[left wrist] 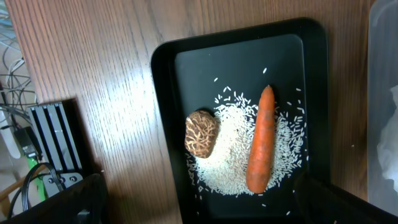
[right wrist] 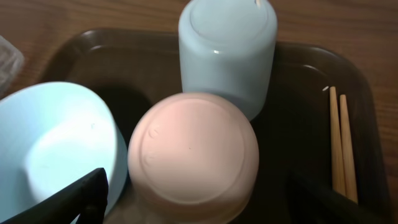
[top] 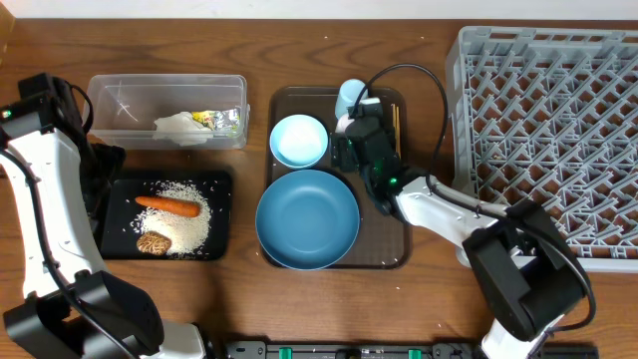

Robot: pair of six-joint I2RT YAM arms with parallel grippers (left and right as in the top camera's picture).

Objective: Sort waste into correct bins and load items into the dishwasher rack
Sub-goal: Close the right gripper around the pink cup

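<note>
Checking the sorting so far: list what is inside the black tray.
The black tray holds a patch of white rice, an orange carrot lying on it, and a brown lump at its edge. Anything beneath the rice and carrot is covered.

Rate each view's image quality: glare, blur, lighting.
Overhead: even light, sharp, the dishwasher rack lattice clear. Left wrist: bright sheen on the wooden table, black tray and carrot crisp, the left pincer's fingers blurred. Right wrist: dim, pinkish cup soft, small highlight on the light-blue cup.
</note>
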